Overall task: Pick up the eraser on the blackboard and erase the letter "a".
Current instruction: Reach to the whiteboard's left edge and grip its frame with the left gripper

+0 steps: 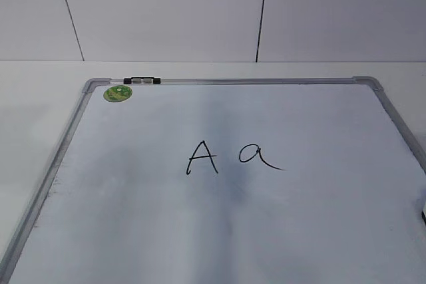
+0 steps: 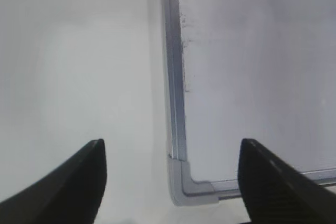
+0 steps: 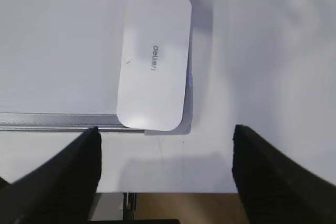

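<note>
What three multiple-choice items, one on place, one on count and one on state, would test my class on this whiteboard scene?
1. Where does the eraser lie?
A. beside the green sticker
B. on a corner of the whiteboard, over its frame
C. on top of the capital A

2. How many letters are written on the board?
A. one
B. two
C. four

3. How is the right gripper?
A. open and empty
B. shut on the eraser
C. shut on a marker

Answers: 1 B, the right wrist view shows it across the frame corner; 2 B, a capital A and a lowercase a; 3 A, its jaws stand apart below the eraser.
</note>
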